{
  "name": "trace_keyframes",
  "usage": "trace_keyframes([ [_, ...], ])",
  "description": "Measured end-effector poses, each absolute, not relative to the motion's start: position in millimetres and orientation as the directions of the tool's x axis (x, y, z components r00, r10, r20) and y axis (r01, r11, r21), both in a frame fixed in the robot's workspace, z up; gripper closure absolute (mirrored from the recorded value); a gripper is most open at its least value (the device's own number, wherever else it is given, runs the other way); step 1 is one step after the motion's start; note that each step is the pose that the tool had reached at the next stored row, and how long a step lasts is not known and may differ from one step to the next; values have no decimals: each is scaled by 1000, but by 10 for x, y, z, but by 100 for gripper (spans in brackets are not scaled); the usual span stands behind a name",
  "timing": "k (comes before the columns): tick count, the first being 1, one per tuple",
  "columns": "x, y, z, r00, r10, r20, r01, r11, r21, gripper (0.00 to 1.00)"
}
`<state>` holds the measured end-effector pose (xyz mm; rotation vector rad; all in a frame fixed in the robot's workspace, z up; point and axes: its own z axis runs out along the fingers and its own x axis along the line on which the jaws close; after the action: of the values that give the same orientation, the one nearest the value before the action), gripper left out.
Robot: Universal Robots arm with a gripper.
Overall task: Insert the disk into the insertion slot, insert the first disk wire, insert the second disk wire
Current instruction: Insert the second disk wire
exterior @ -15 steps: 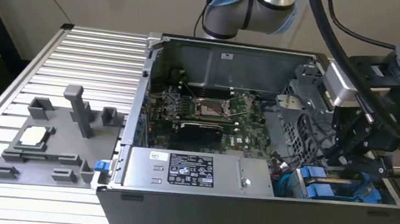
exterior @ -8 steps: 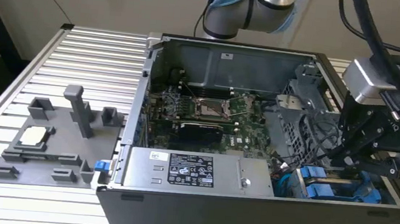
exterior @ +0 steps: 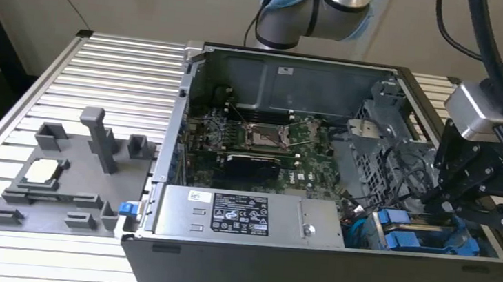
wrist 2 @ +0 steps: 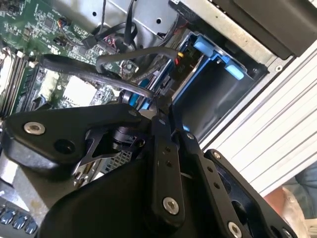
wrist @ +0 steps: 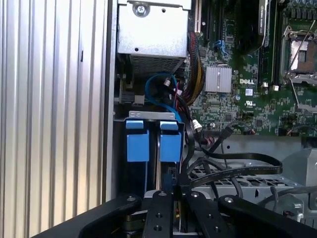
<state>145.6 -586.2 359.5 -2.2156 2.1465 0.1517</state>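
Observation:
Two blue-framed drives sit side by side in the drive bay at the case's front corner, on the exterior view's right. The disk (wrist: 170,145) is the one whose blue tab lies in line with my gripper; the other drive (wrist: 137,145) is beside it. In the exterior view the disk's blue carrier (exterior: 405,240) is just below my gripper (exterior: 438,200). My gripper (wrist: 177,192) hangs over the back of the bay, shut on the end of a black flat disk wire (wrist: 237,157). That disk wire (wrist 2: 99,74) loops away from the gripper (wrist 2: 157,101) over the motherboard. The connector itself is hidden between the fingers.
The open computer case (exterior: 177,141) lies on a ribbed aluminium table (exterior: 111,72). Inside are the motherboard (exterior: 261,142), a grey power supply (exterior: 244,216) and a metal drive cage (exterior: 389,147) with loose cables. A grey plastic fixture (exterior: 63,178) stands on the exterior view's left.

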Motion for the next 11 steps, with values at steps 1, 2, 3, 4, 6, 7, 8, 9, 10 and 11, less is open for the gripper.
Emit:
trace_keyframes([
  [1, 1457, -5862, 3580, 30, -994, -109, -999, -33, 30, 84],
  [2, 1458, -5862, 3568, 29, -993, -111, -999, -33, 30, 84],
  [3, 1460, -5862, 3559, 29, -993, -111, -999, -32, 30, 84],
  [4, 1461, -5862, 3554, 28, -993, -111, -999, -32, 30, 84],
  [6, 1461, -5862, 3553, 28, -993, -111, -999, -32, 30, 84],
  [7, 1461, -5862, 3554, 28, -993, -111, -999, -32, 30, 84],
  [8, 1461, -5862, 3550, 28, -993, -111, -999, -32, 30, 84],
  [9, 1461, -5862, 3538, 28, -993, -111, -999, -32, 30, 84],
  [10, 1462, -5862, 3527, 28, -993, -111, -999, -32, 30, 84],
  [11, 1462, -5862, 3518, 28, -993, -111, -999, -32, 30, 84],
])
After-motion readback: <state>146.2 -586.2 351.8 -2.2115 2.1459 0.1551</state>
